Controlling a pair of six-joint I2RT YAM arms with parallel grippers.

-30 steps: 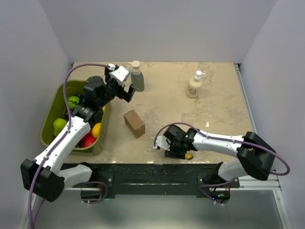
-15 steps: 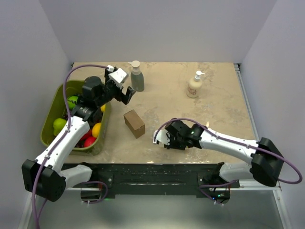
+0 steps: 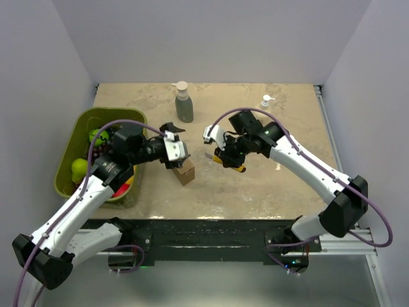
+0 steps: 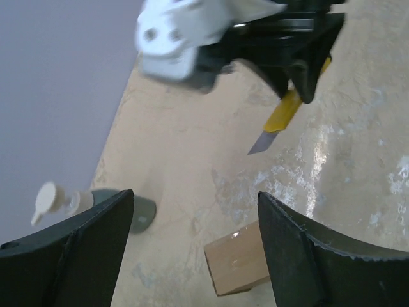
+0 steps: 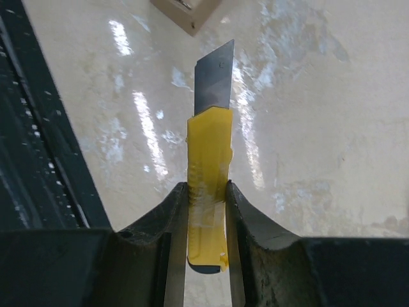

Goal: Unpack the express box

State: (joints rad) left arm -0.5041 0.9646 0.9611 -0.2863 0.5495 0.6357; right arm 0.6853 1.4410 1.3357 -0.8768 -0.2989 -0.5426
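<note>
beige desk [image 3: 287, 185] between grey walls: green bin [image 3: 67, 160] at its left edge; left gripper [image 3: 176, 146], fingers apart, hovers over the box [image 3: 185, 171] near the front middle; right gripper [image 5: 208, 198] clamps a yellow knife [image 5: 208, 147], blade out, just right of the box.

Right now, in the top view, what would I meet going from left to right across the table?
Bin → box → knife → pump bottle. I leave out the grey bottle, because it lines up with the box.
</note>
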